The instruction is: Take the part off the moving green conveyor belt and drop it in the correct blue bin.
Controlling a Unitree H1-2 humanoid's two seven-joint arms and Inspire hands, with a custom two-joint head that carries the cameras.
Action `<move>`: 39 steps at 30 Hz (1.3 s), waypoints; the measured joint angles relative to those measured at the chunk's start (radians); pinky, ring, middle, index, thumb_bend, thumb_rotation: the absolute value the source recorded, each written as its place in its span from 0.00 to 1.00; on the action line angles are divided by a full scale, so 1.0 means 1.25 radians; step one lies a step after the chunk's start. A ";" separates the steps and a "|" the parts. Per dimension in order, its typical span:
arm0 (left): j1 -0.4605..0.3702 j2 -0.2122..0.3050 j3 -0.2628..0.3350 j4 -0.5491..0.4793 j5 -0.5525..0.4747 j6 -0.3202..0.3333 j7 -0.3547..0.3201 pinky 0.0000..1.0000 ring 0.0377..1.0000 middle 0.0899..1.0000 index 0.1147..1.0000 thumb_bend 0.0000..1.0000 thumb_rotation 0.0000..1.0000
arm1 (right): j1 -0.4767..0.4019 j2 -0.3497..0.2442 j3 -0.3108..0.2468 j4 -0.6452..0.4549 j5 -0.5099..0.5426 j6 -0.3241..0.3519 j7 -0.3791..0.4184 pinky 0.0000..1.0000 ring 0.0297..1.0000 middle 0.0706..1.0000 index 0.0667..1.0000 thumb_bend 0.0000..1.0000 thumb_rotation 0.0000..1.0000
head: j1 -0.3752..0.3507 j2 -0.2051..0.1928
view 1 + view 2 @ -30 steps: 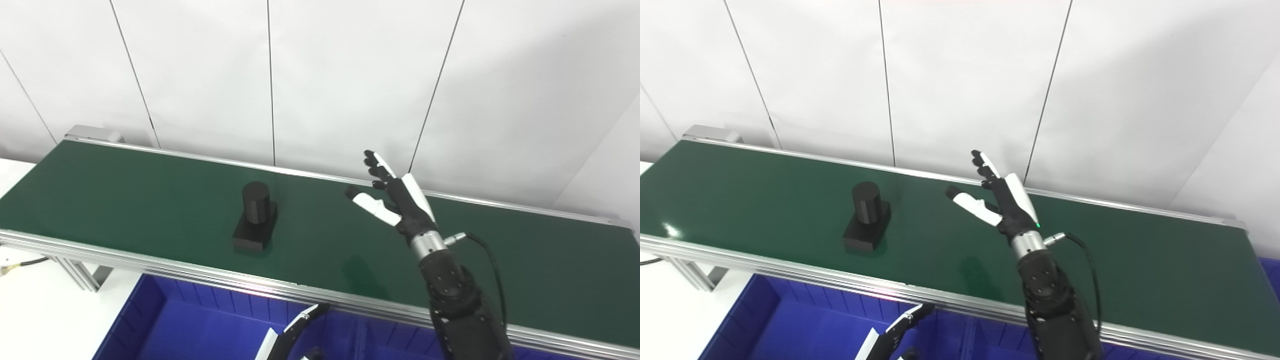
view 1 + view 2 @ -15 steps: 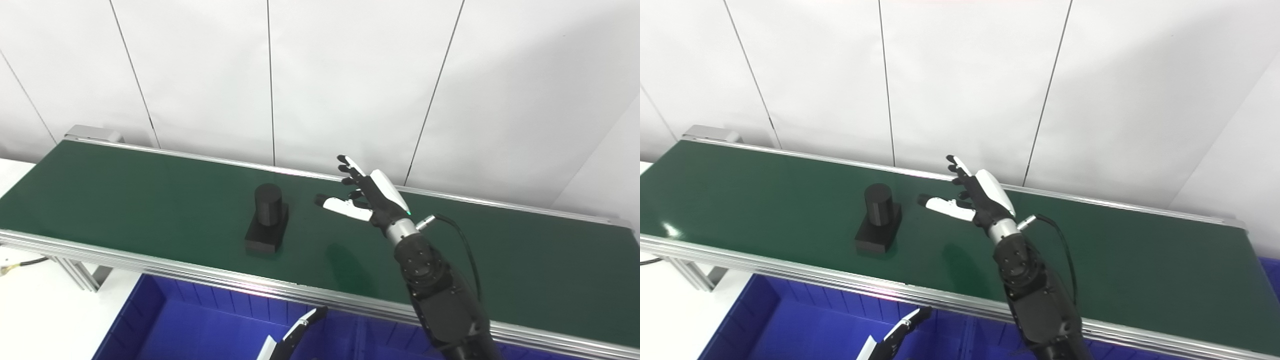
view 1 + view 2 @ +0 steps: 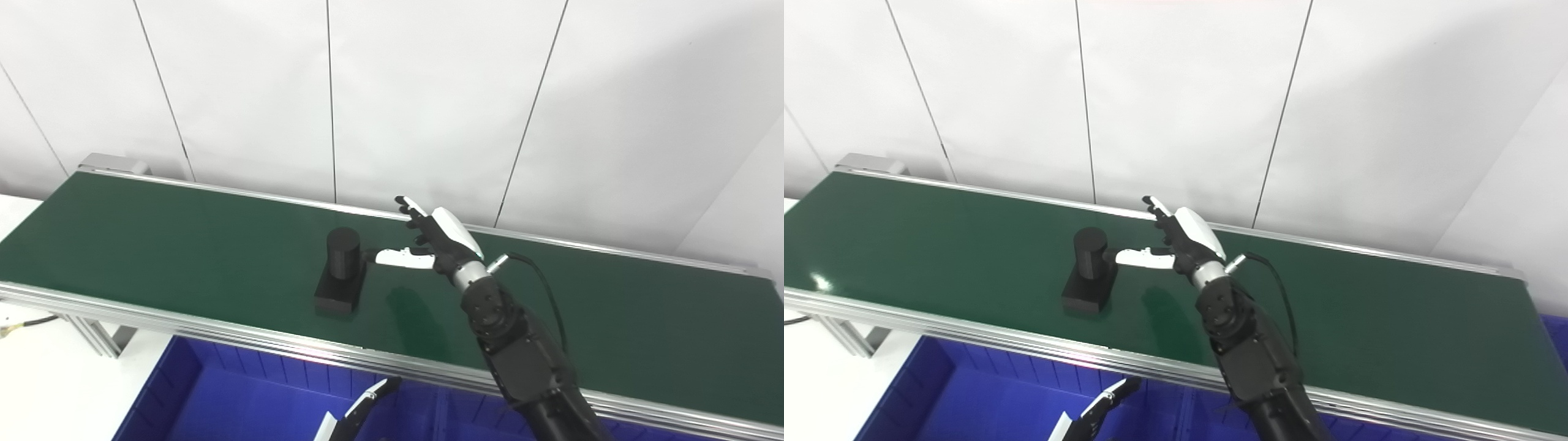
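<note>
A black part (image 3: 340, 271), an upright cylinder on a flat square base, rides on the green conveyor belt (image 3: 184, 245) near its middle. My right hand (image 3: 432, 239) hovers over the belt just right of the part, open, fingers spread. Its thumb tip reaches the cylinder's right side; I cannot tell if they touch. My left hand (image 3: 355, 413) shows only as fingertips at the bottom edge, above the blue bin (image 3: 245, 392).
The belt's aluminium front rail (image 3: 184, 321) separates the belt from the blue bins below it. A second blue bin compartment (image 3: 1200, 410) lies to the right of the first. White wall panels stand behind the belt. A white table (image 3: 49, 380) is at lower left.
The part has ridden rightward on the belt. My right hand has swung left and lower, closing the gap until its thumb is at the cylinder. The left hand has barely moved.
</note>
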 measured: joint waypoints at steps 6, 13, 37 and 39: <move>0.016 -0.002 0.000 -0.011 -0.013 0.000 -0.018 0.96 0.92 0.89 0.84 0.89 1.00 | -0.031 0.028 0.005 0.101 0.001 -0.007 -0.026 0.75 0.86 0.93 0.96 1.00 0.54 | 0.006 0.006; 0.026 -0.002 -0.003 -0.032 -0.012 0.000 -0.042 0.96 0.93 0.90 0.85 0.86 1.00 | -0.070 0.048 0.015 0.182 0.004 -0.021 -0.048 0.79 0.88 0.94 0.98 1.00 0.49 | 0.012 0.013; 0.043 -0.004 -0.009 -0.058 0.002 0.000 -0.040 0.95 0.92 0.88 0.85 0.84 1.00 | -0.122 0.133 0.028 0.426 0.009 -0.151 -0.287 0.31 0.36 0.43 0.52 0.51 0.00 | 0.009 0.029; 0.043 -0.004 -0.009 -0.058 -0.007 0.000 -0.041 0.96 0.92 0.89 0.85 0.85 1.00 | -0.122 0.134 0.025 0.433 0.010 -0.176 -0.319 0.29 0.35 0.42 0.51 0.51 0.00 | 0.002 0.026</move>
